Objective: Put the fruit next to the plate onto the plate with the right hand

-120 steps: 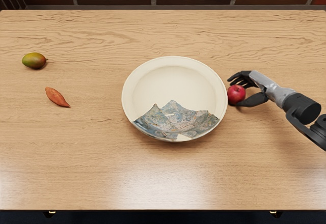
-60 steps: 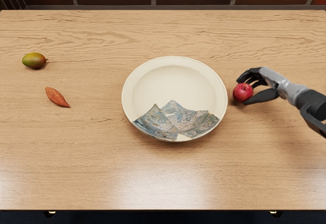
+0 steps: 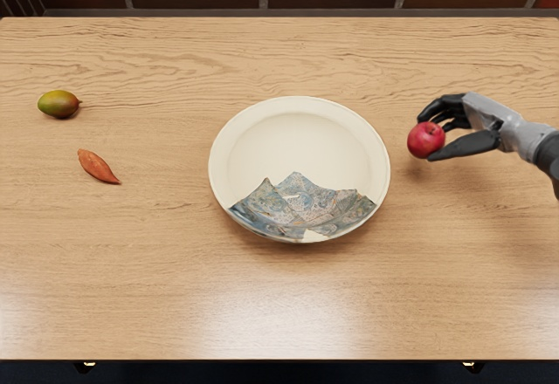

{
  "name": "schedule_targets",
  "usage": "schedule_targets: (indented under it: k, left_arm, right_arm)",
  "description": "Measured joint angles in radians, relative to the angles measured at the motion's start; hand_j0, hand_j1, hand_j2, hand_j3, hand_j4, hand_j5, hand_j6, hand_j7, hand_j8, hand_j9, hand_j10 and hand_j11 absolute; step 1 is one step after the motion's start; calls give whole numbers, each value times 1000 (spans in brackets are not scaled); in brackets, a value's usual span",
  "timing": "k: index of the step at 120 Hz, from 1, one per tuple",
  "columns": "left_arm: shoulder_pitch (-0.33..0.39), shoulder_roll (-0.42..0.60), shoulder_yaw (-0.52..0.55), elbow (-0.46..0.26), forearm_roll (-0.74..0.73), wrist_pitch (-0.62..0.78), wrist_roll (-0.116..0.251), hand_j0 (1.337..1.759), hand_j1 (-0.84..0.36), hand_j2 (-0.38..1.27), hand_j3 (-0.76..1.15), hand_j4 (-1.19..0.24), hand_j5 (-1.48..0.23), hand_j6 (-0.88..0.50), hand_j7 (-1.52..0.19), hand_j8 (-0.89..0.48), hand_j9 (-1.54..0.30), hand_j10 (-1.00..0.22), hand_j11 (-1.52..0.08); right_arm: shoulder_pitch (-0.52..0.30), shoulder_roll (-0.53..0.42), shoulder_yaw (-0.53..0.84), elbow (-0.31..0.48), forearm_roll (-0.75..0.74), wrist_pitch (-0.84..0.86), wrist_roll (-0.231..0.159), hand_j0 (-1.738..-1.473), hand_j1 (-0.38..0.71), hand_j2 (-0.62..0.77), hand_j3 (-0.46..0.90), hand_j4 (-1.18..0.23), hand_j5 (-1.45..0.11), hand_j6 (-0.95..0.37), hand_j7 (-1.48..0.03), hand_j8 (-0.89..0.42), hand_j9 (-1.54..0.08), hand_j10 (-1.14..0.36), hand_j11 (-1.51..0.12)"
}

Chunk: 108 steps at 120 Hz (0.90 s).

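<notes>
Right of plate (image 3: 299, 168), hand (image 3: 456, 126) grips apple (image 3: 425, 140).

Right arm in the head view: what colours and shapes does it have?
The right hand has black fingers and thumb on a silver-grey palm. The slim forearm is silver-grey, turning dark at the picture's edge. No cables or markings show.

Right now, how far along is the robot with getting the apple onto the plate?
Done: the right hand is closed on the red apple. In hand: it holds the apple to the right of the plate, clear of the rim and seemingly off the table. Left: carry it over the plate and release; no fruit lies on the plate yet.
</notes>
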Motion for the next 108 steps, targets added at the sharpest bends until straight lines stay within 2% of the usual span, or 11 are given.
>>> schedule_targets:
  k: [71, 108]
  left_arm:
    - [0, 0, 0, 0, 0, 0, 0, 1658, 69, 47, 0, -234, -303, -233, -303, -233, -303, -233, -303]
    - [0, 0, 0, 0, 0, 0, 0, 1658, 69, 47, 0, -234, -303, -233, -303, -233, -303, -233, -303]
  right_arm:
    - [61, 13, 23, 64, 37, 55, -3, -1658, 254, 192, 0, -581, -781, -430, -766, -409, -783, -579, -785]
    - [85, 78, 23, 79, 42, 59, -8, -1658, 257, 160, 0, -579, -782, -413, -765, -393, -783, -578, -784]
